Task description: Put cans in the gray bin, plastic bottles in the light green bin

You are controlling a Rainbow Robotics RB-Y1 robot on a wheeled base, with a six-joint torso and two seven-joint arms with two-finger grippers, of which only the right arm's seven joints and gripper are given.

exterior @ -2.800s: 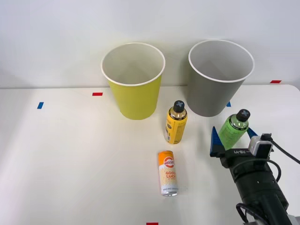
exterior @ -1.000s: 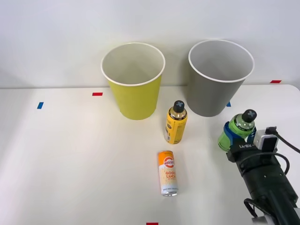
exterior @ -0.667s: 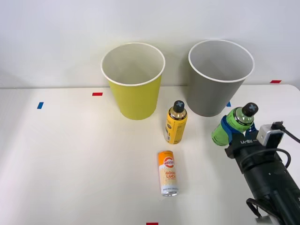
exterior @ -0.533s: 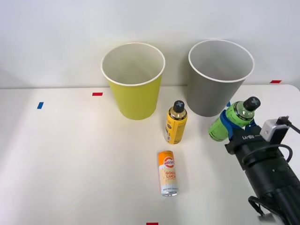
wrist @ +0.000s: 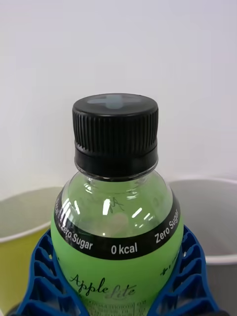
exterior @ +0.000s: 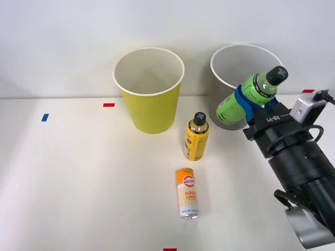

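1. The right gripper (exterior: 250, 100) has its blue ribbed fingers (wrist: 44, 281) pinched around the body of the bright green plastic bottle with a black screw cap (exterior: 250, 96), holding it off the white table (exterior: 78, 183), tilted with the cap up and toward the robot's right.
2. In the front view the lifted bottle overlaps the tall round gray bin with a thin white rim (exterior: 224, 65) (how far in front of it the bottle hangs cannot be told).
3. The wrist view adds the close detail: the cross moulded on the cap, a black band reading "Zero Sugar 0 kcal", and the words "Apple Lite" lower on the green bottle (wrist: 116, 222), with both bin rims behind it.
4. The front view alone gives the table layout: the yellow-green tapered bin with a white rim (exterior: 152, 104) stands beside the gray one.
5. The yellow plastic bottle with a black cap (exterior: 196, 137) stands upright in front of the gap between the bins.
6. The slim orange-and-white drink can (exterior: 187, 193) lies on its side nearer the robot, just apart from the yellow bottle.
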